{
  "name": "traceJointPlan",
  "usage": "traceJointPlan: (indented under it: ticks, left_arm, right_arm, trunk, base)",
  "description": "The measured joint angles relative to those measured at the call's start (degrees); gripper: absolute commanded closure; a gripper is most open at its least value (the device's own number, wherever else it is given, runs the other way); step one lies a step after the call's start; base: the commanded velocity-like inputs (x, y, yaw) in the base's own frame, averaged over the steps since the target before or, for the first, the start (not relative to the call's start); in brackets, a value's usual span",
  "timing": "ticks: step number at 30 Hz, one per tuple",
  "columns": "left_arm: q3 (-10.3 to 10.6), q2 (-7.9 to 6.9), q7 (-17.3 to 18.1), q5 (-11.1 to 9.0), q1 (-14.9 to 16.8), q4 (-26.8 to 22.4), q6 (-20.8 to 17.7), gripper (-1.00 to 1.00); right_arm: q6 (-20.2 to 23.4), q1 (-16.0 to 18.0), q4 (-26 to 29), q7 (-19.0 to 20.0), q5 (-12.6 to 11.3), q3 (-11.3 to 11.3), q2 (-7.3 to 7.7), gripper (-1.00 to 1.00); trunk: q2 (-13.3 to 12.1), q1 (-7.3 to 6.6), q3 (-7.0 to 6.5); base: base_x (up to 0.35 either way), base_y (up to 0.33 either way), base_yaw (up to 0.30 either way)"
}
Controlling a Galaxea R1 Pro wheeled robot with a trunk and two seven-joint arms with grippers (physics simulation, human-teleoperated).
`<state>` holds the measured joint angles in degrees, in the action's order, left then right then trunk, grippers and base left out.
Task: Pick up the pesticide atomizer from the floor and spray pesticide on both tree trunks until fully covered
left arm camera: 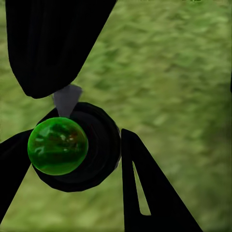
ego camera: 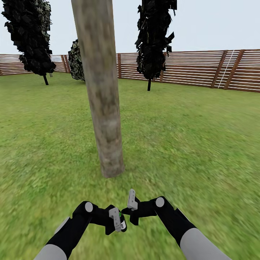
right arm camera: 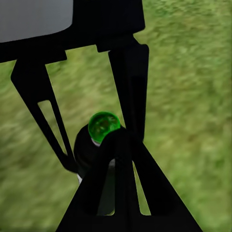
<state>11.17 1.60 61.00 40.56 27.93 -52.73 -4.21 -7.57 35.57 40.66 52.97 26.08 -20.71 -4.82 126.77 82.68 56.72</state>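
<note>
The tree trunk (ego camera: 104,119), a thick mottled grey-beige column, rises from the grass floor (ego camera: 202,151) straight ahead of me; its foliage is above the frame. Below its base, my left gripper (ego camera: 118,221) is shut on the pesticide atomizer (ego camera: 121,216), a small dark body with a green top. In the left wrist view the atomizer (left arm camera: 58,145) sits between the black fingers (left arm camera: 145,193). My right gripper (ego camera: 132,202) hovers just right of it with its fingers together. In the right wrist view its tips (right arm camera: 116,137) lie right beside the atomizer's green cap (right arm camera: 104,124).
A brown slatted fence (ego camera: 195,70) closes the lawn at the back. Two dark conifers (ego camera: 155,39) (ego camera: 30,36) and a low shrub (ego camera: 76,61) stand near it. Open grass lies on both sides of the trunk.
</note>
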Motion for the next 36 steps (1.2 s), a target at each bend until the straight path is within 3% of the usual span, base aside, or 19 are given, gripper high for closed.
traceJointPlan:
  ticks: [8, 16, 20, 24, 25, 30, 31, 33, 36]
  left_arm:
    - [0.0, 0.14, -0.1, 0.2, 0.0, 0.1, 0.0, 1.0]
    - [-0.2, -1.3, -0.2, 1.0, -0.1, 0.9, 0.1, 1.0]
    - [-0.7, -3.72, -0.2, 3.9, -0.3, 1.1, 0.1, 1.0]
    - [-0.8, -6.47, -0.1, 4.6, -0.7, 1.1, 0.1, 1.0]
    - [-0.9, -8.07, -0.2, 4.9, -0.9, 1.1, 0.1, 1.0]
    - [-1.0, -13.14, -0.2, 4.9, -1.0, 1.1, 0.0, 1.0]
    - [-1.1, -14.18, -0.2, 4.8, -1.0, 1.1, 0.0, 1.0]
    - [-2.6, -16.51, -0.3, 4.8, -1.0, 1.1, -0.1, 1.0]
    - [-9.3, -17.4, -0.3, 4.7, -1.0, 1.1, 0.1, 1.0]
  right_arm:
    - [0.0, 0.0, 0.0, 0.0, -0.1, 0.0, 0.0, 1.0]
    - [0.0, 0.0, 0.0, 0.0, -0.1, 0.0, 0.0, 1.0]
    - [0.0, 0.0, 0.0, 0.0, 0.0, 0.0, 0.0, 1.0]
    - [0.0, 0.0, -0.1, 0.0, 0.0, 0.0, 0.0, 1.0]
    - [-0.1, 0.0, -0.2, 0.0, 0.0, 0.1, 0.06, 1.0]
    - [-0.1, 0.0, -0.4, 0.0, 0.1, 0.1, 0.39, 1.0]
    - [-0.1, 0.0, -0.5, 0.0, 0.1, 0.1, 0.53, -1.0]
    - [-0.1, 0.0, -0.6, -0.1, 0.1, 0.1, 0.86, -1.0]
    - [-0.1, 0.0, -1.5, -0.1, 0.2, 0.1, 1.01, -1.0]
  trunk:
    - [0.0, 0.0, 0.0]
    - [0.0, 0.0, 0.0]
    - [0.0, 0.0, 0.0]
    - [0.0, 0.0, 0.0]
    - [0.0, 0.0, 0.0]
    - [0.0, 0.0, 0.0]
    - [0.0, 0.0, 0.0]
    - [0.0, 0.0, 0.0]
    - [0.0, 0.0, 0.0]
  base:
    - [0.0, 0.0, 0.0]
    - [0.0, 0.0, 0.0]
    - [0.0, 0.0, 0.0]
    - [0.0, 0.0, 0.0]
    - [0.0, 0.0, 0.0]
    - [0.0, 0.0, 0.0]
    - [0.0, 0.0, 0.0]
    - [0.0, 0.0, 0.0]
    - [0.0, 0.0, 0.0]
